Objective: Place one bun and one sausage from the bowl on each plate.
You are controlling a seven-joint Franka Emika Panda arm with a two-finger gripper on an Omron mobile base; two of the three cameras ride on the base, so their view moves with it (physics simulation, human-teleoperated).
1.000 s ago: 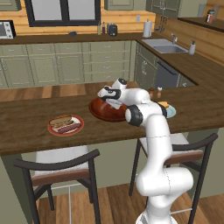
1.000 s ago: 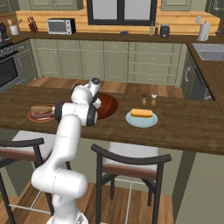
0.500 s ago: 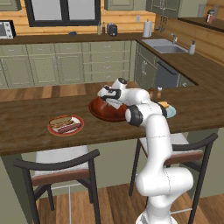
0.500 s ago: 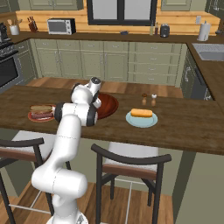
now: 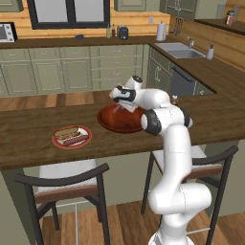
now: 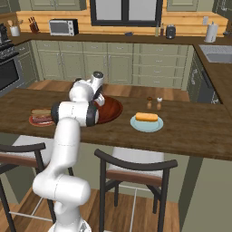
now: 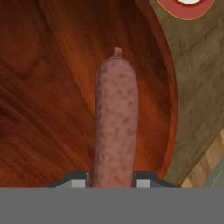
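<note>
- Hand view: the sausage point(image 7: 114, 127) is held above the bowl point(image 7: 43, 96), its long axis running straight away from the camera; its near end sits between the two fingertips point(image 7: 79, 180), one on each side.
- Finger state: the tips stand close against the sausage's flanks and hold it.
- Left base view: the gripper point(image 5: 123, 97) hangs low over the bowl point(image 5: 119, 119), on the counter point(image 5: 28, 139) between the two plates.
- Red-rimmed plate point(image 5: 72, 137): already carries a bun point(image 5: 67, 130) and a sausage point(image 5: 76, 140).
- Teal plate point(image 6: 147, 123): holds a bun point(image 6: 147, 117) alone, so the held sausage presumably belongs there, to the arm's right.
- Change from half a second ago: the arm has shifted and the gripper has risen; plates and bowl have not moved.
</note>
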